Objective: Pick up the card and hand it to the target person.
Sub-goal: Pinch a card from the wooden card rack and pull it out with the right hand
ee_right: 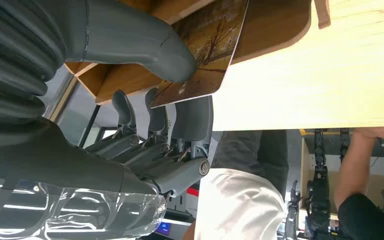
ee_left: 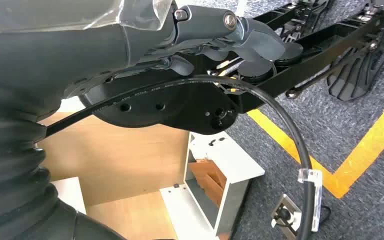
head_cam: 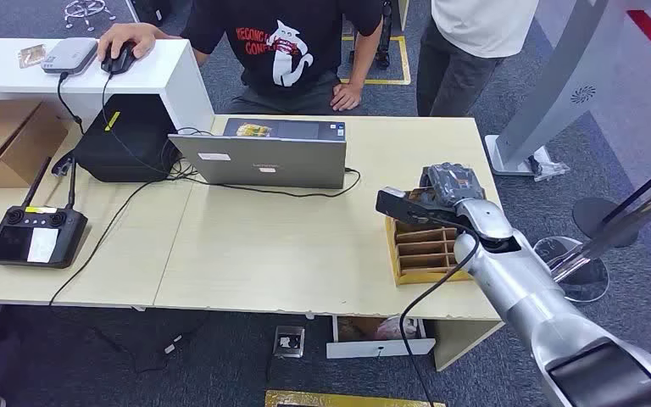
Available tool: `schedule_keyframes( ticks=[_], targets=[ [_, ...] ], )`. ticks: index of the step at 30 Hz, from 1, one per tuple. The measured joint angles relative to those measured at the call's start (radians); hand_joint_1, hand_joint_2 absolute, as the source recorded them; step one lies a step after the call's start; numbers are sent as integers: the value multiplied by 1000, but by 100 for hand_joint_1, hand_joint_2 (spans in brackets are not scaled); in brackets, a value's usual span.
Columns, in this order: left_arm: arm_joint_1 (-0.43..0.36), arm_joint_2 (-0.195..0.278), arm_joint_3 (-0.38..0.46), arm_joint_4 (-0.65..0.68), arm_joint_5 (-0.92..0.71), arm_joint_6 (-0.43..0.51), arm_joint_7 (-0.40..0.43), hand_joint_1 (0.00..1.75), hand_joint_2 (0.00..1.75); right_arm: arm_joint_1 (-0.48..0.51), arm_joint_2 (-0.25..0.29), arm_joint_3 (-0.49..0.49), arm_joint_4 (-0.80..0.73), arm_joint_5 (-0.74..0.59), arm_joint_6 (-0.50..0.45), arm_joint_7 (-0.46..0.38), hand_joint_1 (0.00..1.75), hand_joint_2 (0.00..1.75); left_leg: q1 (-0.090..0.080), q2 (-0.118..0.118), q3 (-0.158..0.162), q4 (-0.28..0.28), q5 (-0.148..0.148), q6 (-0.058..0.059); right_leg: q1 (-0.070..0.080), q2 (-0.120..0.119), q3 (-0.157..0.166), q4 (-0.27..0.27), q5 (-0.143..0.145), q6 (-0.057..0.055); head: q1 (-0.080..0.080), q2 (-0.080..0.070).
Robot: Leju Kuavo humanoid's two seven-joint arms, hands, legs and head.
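My right hand (ee_right: 145, 100) pinches the card (ee_right: 207, 55) above the rack (head_cam: 424, 250) on the tabletop (head_cam: 288, 246), and the person (head_cam: 292, 47) sits off at eleven o'clock.

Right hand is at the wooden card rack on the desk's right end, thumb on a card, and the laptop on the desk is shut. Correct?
Not quite: the laptop is open, its screen raised with its back towards the robot, as the head view shows. The rest stands: the right hand is at the wooden card rack on the desk's right end, and the right wrist view shows its thumb pressed on a card.
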Motion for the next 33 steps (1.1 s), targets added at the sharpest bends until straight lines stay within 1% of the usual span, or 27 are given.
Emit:
schedule_keyframes(
  ticks=[6, 16, 22, 26, 33],
  targets=[
    [0, 0, 1, 0, 0, 0, 0, 0, 175, 0, 2, 1, 0, 0, 0, -7, 139, 175, 0, 0, 0, 0, 0, 0, 0, 0, 0, 0, 0, 0, 0, 0],
    [0, 0, 2, 0, 0, -4, 0, 0, 175, -2, 3, 1, -3, -16, -12, -9, 141, 175, 0, 0, 0, 0, 0, 0, 0, 0, 0, 0, 0, 0, 0, 0],
    [-1, 0, 2, 0, 0, -6, 3, 0, 175, -28, 8, 1, -23, -31, -14, -8, 149, 175, 0, 0, 0, 0, 0, 0, 0, 1, 0, 0, 0, 0, 0, 0],
    [-2, 0, 2, 0, 0, -6, 3, 0, 175, -62, 29, 1, -27, -30, 1, -3, 154, 175, 0, 0, 0, 0, 0, 0, 0, 1, 0, 0, 1, -1, 0, 0],
    [-2, 0, 2, 0, 0, -7, -2, 0, 175, -121, 80, 1, -25, -19, 19, 12, 152, 175, 0, 1, 0, 0, 0, 0, 0, 1, 0, 1, 1, -1, 0, 0]
  ],
)
